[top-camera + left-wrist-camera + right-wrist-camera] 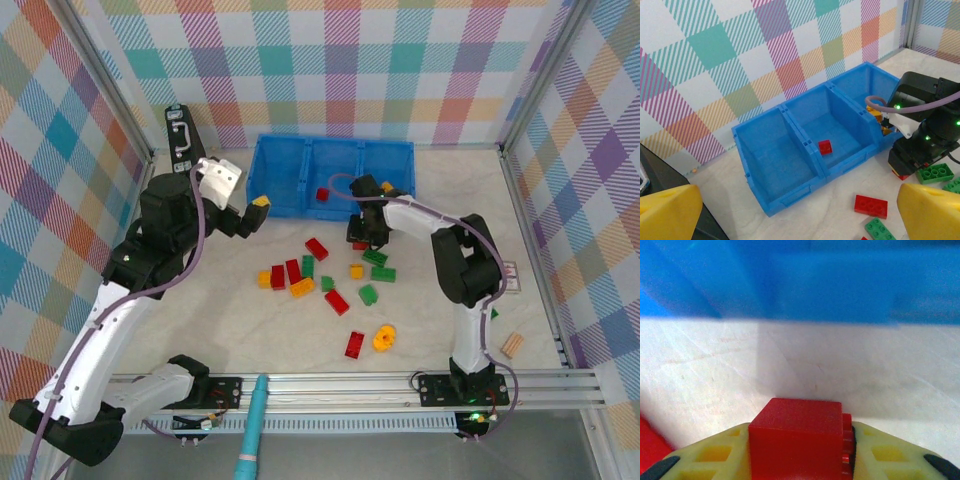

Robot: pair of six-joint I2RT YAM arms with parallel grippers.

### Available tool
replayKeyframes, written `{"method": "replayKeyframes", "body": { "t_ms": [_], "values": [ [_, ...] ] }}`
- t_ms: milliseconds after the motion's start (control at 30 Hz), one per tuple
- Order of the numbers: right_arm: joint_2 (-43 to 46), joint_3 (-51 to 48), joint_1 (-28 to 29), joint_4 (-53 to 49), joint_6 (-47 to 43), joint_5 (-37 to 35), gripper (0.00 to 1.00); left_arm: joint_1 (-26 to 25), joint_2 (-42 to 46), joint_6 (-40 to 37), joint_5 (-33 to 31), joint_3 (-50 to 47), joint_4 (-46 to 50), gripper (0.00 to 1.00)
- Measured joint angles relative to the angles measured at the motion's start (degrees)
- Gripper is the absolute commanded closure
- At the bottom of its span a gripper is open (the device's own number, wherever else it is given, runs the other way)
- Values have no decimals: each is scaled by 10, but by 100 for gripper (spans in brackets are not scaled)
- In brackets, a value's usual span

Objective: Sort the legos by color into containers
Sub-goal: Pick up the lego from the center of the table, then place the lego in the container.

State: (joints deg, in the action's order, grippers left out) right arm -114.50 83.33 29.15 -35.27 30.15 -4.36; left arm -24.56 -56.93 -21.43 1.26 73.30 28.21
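From above and behind, the top view shares the bright blue three-compartment plastic tray point(278, 178) with the oblique left-wrist and close, low right-wrist views.

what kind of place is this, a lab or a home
Most likely a robot lab test cell: the left arm and right arm bolted to a metal rail, plaid walls on a metal frame, a blue three-compartment tray beside loose lego bricks.

Blue tray point(815, 280) wall close ahead of right gripper point(360, 238), bare table point(815, 365) strip between; loose bricks point(300, 275) crowd centre.
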Motion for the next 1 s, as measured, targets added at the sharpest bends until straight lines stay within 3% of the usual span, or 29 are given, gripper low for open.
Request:
{"method": "replayKeyframes", "body": {
  "t_ms": [167,400,600,1000],
  "values": [
    [48,26,1,-50,-31,-13,67,0,-3,2,3,0,7,0],
    [43,215,9,-73,-171,-46,67,0,-5,2,2,0,8,0],
    [-35,391,11,-42,-289,-67,67,0,-2,2,0,0,6,0],
    [-222,444,18,-22,-414,-124,64,1,-3,-5,-9,0,5,0]
  ]
}}
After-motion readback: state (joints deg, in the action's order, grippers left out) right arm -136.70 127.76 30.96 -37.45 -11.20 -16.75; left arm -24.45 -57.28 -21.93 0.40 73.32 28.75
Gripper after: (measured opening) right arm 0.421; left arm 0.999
